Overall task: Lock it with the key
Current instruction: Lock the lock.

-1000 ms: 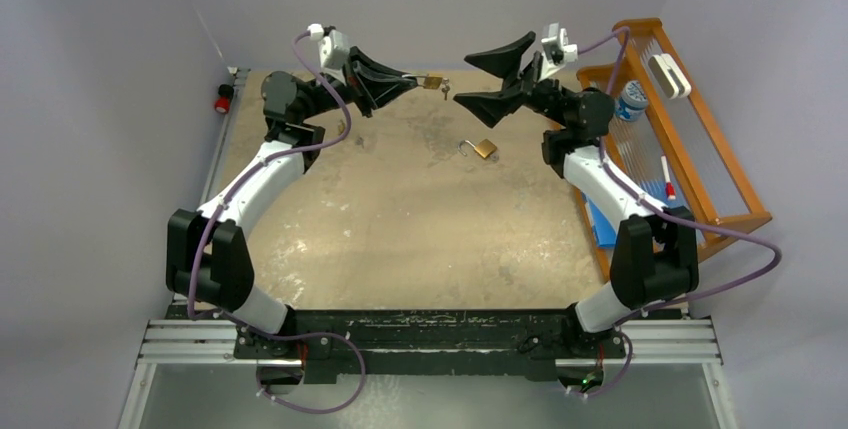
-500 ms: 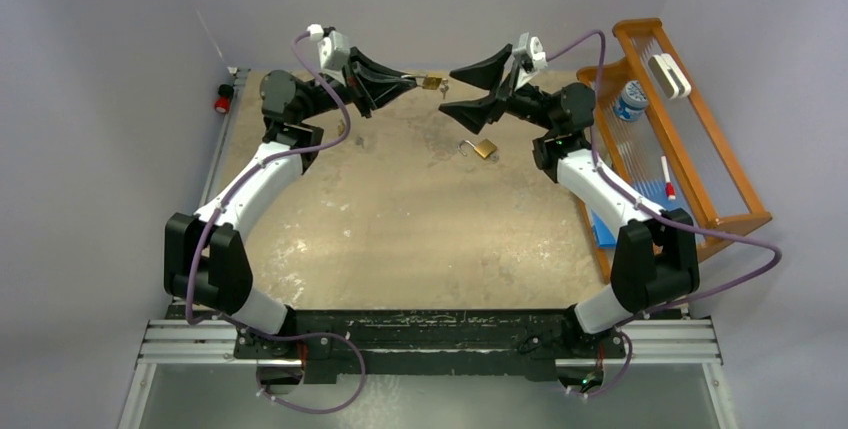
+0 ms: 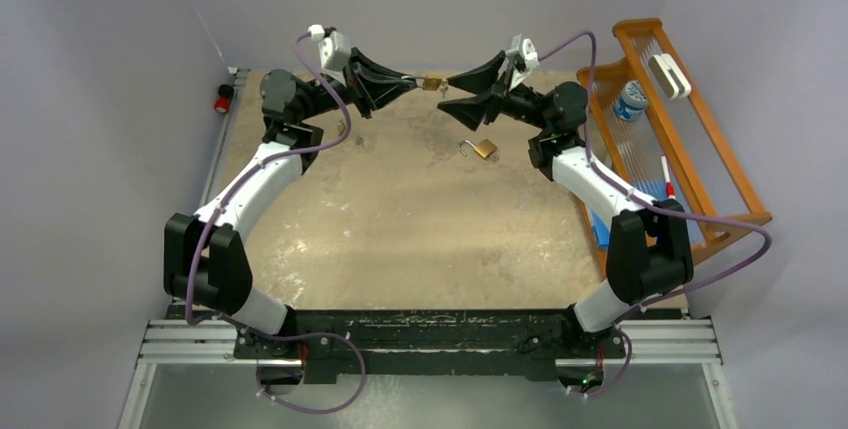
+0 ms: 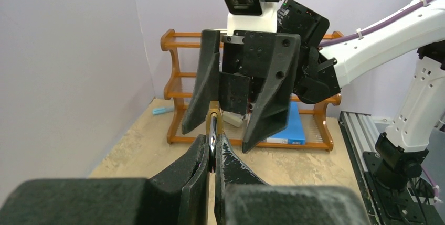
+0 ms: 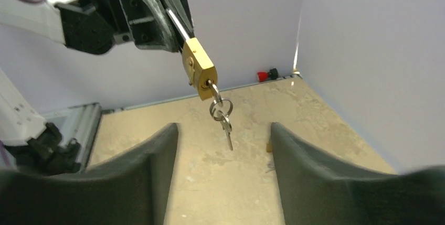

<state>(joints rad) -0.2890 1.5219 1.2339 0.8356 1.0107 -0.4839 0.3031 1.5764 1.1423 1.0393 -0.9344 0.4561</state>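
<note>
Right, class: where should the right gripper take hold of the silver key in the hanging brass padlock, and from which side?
I'd pinch the flat head of the silver key below the brass padlock, above its ring. Come in level from the side away from the left gripper holding the shackle; the ring and spare key hang loose.

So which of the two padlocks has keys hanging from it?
The padlock held aloft in the left gripper; the other padlock lies on the table, shackle open.

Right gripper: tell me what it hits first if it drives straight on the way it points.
Most likely the keys dangling from the brass padlock that the left gripper holds up; they hang centred ahead of the right gripper. Depth is unclear.
</note>
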